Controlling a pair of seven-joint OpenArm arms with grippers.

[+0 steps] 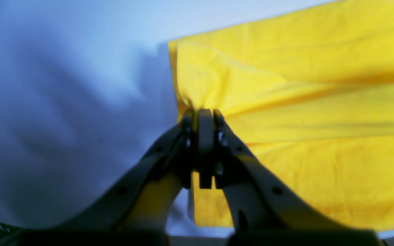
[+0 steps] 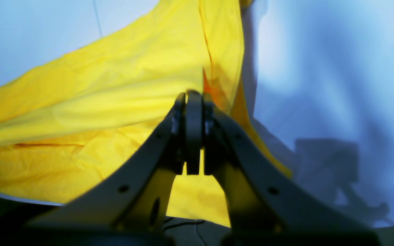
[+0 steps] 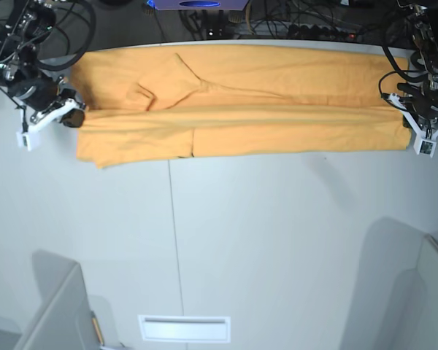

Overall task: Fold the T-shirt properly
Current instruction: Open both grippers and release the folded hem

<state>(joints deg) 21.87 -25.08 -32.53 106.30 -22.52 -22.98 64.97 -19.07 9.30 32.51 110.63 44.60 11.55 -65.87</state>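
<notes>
A: Where is the T-shirt (image 3: 241,109) from your seat?

B: I see it stretched in a long band across the far part of the white bench (image 3: 277,240), folded lengthwise; a lower layer edge runs along its near side, and a crease fans out left of the middle.

A: And the fingers?

B: My left gripper (image 1: 205,114) sits at the shirt's end on the base view's right; its fingers (image 1: 187,124) are pressed together with yellow cloth bunched between the tips, the fabric pulling into taut ridges away from them. My right gripper (image 2: 193,97) is at the opposite end; its fingers (image 2: 179,116) are likewise closed tight on the hem, with folds radiating from the pinch.

A: Any containers?

B: Two pale angled panels sit at the near corners; I cannot tell what they are.
</notes>
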